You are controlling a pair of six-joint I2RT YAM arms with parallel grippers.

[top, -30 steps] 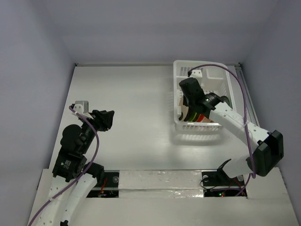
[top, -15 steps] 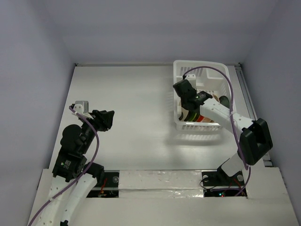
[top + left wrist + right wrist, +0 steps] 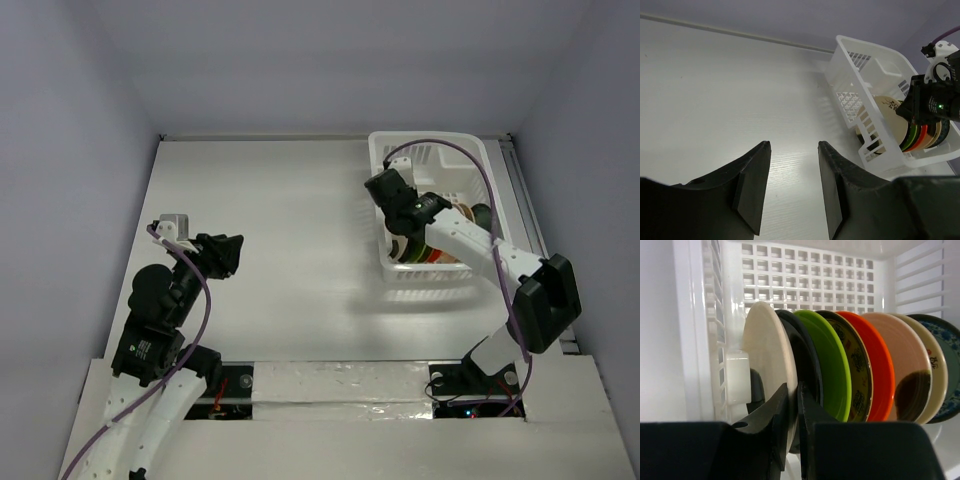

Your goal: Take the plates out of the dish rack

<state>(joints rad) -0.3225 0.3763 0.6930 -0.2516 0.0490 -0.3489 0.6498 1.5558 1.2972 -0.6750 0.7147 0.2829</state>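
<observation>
The white dish rack (image 3: pixel 437 142) stands at the back right of the table. Several plates stand on edge in a row inside it: cream (image 3: pixel 767 340), dark green-black (image 3: pixel 801 347), lime green (image 3: pixel 829 362), orange-red (image 3: pixel 879 365), tan (image 3: pixel 905 357) and teal-blue (image 3: pixel 951 352). My right gripper (image 3: pixel 792 390) reaches into the rack's left end and is shut on the rim of the cream plate, one finger on each face. From above, the right gripper (image 3: pixel 392 198) hides most of that plate. My left gripper (image 3: pixel 794 145) hangs open over bare table, far left of the rack (image 3: pixel 875 65).
A yellow-olive patterned plate (image 3: pixel 856 372) stands between the lime green and orange-red ones, and a cream patterned plate (image 3: pixel 938 375) stands before the teal-blue one. The rack's left wall (image 3: pixel 715 315) is close beside the cream plate. A purple cable (image 3: pixel 470 160) arcs over the rack.
The right gripper's jaws have closed onto the cream plate's rim, and its wrist has shifted left and toward the back. The rack has slid slightly right. The left arm has not moved.
</observation>
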